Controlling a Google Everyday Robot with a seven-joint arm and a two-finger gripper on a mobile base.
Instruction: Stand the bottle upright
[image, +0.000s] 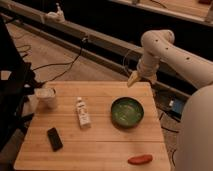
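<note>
Progress: nothing of the task looks done; the bottle lies flat, so reaching, grasping, tipping it up and letting go all remain, by my reading.
Table: pale wooden top that bears the bowl and everything else named below.
Arm: white, coming in from the right and bending down behind the bowl, towards the table's far right corner.
Bowl: round and green, right of the table's middle; the landmark for the rest.
Cup: white, upright, far to the left of the bowl, near the left edge.
Bottle: just left of the bowl with a clear gap between them; on its side, white cap pointing to the far edge, pale label facing up, body slim and whitish.
Slab: flat and black, left of the bowl and nearer the front.
Red thing: small, oblong, in front of the bowl by the near edge.
Gripper: yellowish tip behind the bowl, over the far edge, well apart from the bottle; it carries nothing I can see, and it is spread open.
</note>
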